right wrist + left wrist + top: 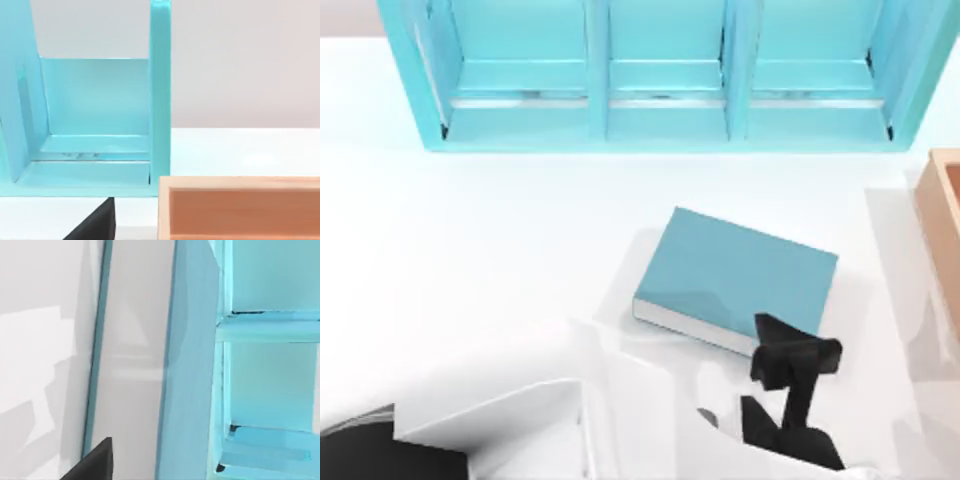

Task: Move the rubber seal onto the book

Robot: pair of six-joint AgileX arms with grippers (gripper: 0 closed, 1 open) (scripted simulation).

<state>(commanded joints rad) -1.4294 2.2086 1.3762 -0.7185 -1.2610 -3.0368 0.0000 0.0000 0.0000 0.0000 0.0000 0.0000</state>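
Top view shows you the book (740,272) lying flat, long side slanting toward the surface's right. Left gripper (790,360) hovers at its near corner; you cannot tell about its fingers.

left gripper (790,362) overlaps the book (740,275) corner – wooden box (942,215) cut off at edge

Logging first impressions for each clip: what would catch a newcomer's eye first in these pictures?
Probably the large light-blue shelf unit with its three compartments along the table's far edge. Next, the teal-blue book lying flat near the table's middle, with the left gripper at its near right corner. A tan wooden box sits at the table's right edge.
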